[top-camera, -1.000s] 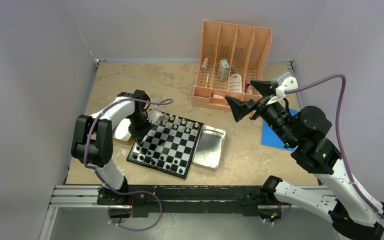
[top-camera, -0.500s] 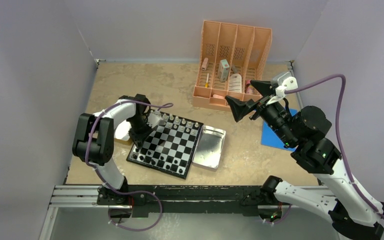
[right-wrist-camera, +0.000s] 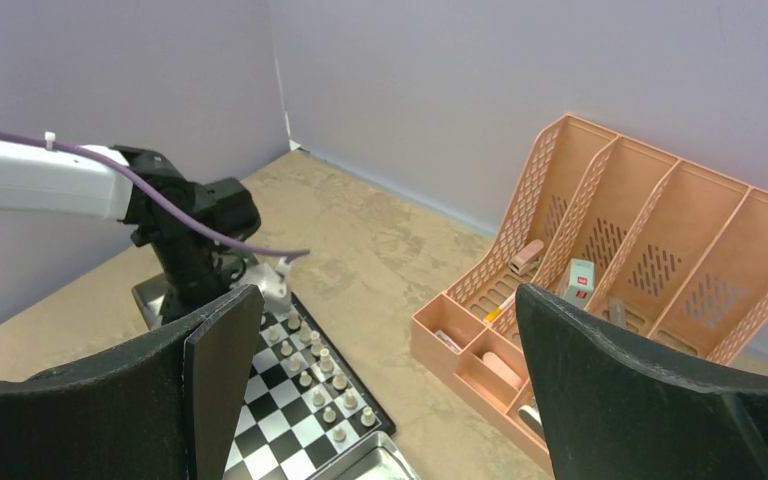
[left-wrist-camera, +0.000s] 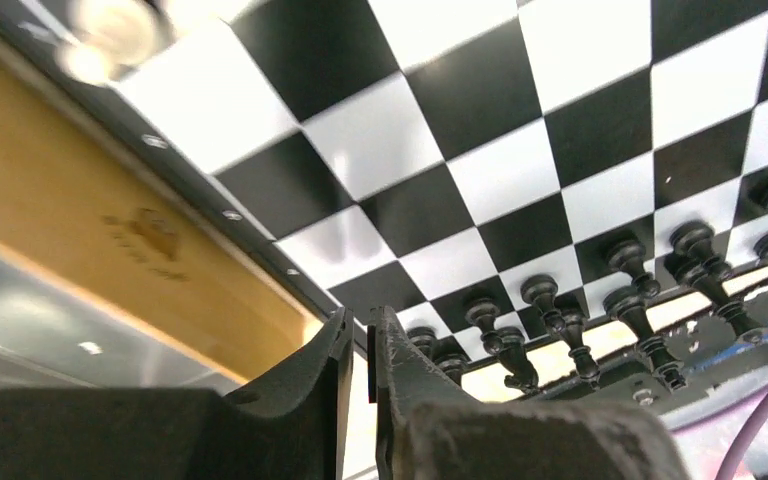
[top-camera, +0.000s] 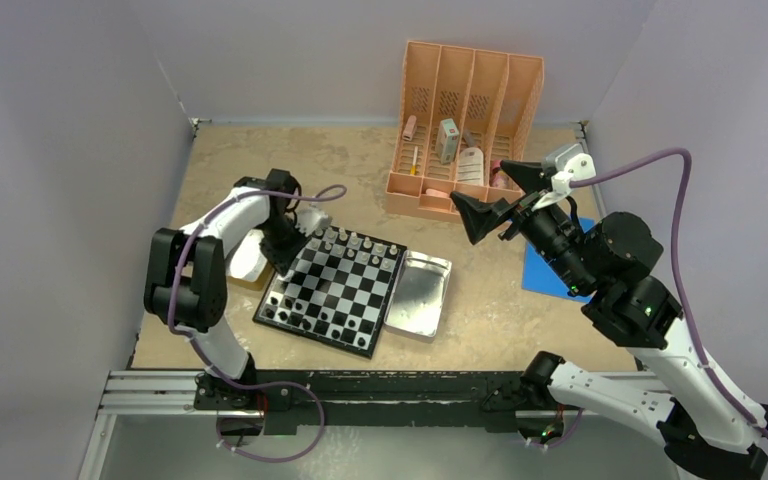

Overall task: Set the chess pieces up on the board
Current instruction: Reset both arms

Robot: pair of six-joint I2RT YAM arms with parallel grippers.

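Black-and-silver board (top-camera: 345,290): lies flat on the tan table (top-camera: 240,170), left of centre and turned at a slant.
Silvery-white pieces (top-camera: 353,240): stand ranked along the board's far edge.
Black pieces (left-wrist-camera: 560,320): stand lined up along the board's near edge, the one facing my bases.
Left claw (left-wrist-camera: 360,335): mine, low over the board's left rim about midway along; jaws pinched to a thin slit with nothing between them.
Wooden box (left-wrist-camera: 110,240): just beside the board's left rim, under my left arm.
Silver tray (top-camera: 422,292): up against the board's right edge.
Right claw (top-camera: 481,183): mine, raised well above the table right of the board; jaws spread wide, holding nothing.
Peach organiser (top-camera: 465,110): at the far side of the table, small items in its slots.
Blue pad (top-camera: 540,270): flat on the table beneath my right arm.
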